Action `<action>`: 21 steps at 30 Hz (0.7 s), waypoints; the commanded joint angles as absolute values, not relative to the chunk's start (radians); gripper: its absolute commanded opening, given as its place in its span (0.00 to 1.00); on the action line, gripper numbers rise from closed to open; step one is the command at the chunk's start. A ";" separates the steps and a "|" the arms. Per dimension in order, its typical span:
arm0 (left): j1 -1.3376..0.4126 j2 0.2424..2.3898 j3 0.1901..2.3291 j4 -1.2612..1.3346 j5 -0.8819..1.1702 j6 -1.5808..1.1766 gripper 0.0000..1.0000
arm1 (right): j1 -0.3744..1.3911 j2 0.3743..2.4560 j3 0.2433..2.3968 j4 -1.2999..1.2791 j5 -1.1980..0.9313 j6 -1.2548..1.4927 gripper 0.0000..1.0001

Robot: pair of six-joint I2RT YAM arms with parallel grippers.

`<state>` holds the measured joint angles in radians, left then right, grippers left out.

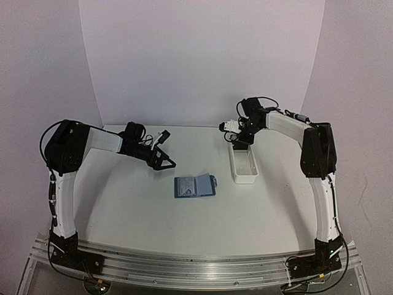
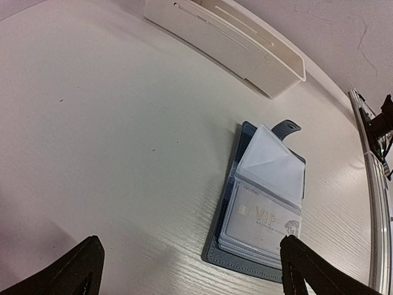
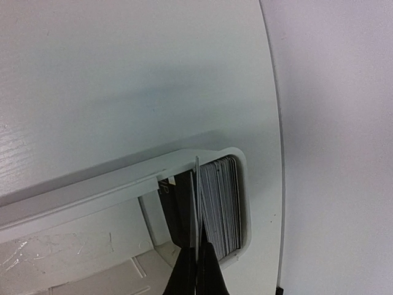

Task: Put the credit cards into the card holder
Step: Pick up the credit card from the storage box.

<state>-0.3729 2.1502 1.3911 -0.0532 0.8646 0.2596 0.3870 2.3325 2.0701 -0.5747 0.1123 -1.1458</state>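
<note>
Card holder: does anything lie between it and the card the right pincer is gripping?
Nothing visible: bare table separates the tray, where the right pincer grips a card, from the open card holder.

Left claw point(image 1: 164, 161) over the table point(image 1: 123, 203) | card holder point(image 2: 264, 209) lies ahead of it, nearer its right finger | tray point(image 2: 227, 37) well beyond the holder | right claw point(image 3: 196, 251) down in the tray's end | one card point(image 3: 196, 184) upright between its fingers | card stack point(image 3: 221, 203) on edge just beside, against the end wall
</note>
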 commanded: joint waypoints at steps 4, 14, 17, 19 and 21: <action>-0.371 2.127 1.388 -0.069 0.881 0.257 0.99 | 0.388 2.295 2.025 -0.599 0.071 -1.153 0.00; -0.371 2.134 1.392 -0.057 0.888 0.248 1.00 | 0.388 2.283 2.076 -0.684 0.137 -1.184 0.00; -0.371 2.129 1.388 -0.063 0.886 0.247 1.00 | 0.388 2.278 2.081 -0.695 0.140 -1.188 0.00; -0.371 2.127 1.387 -0.068 0.884 0.249 0.99 | 0.388 2.269 2.085 -0.719 0.143 -1.192 0.00; -0.372 2.126 1.387 -0.069 0.881 0.249 1.00 | 0.390 2.257 2.089 -0.742 0.142 -1.193 0.00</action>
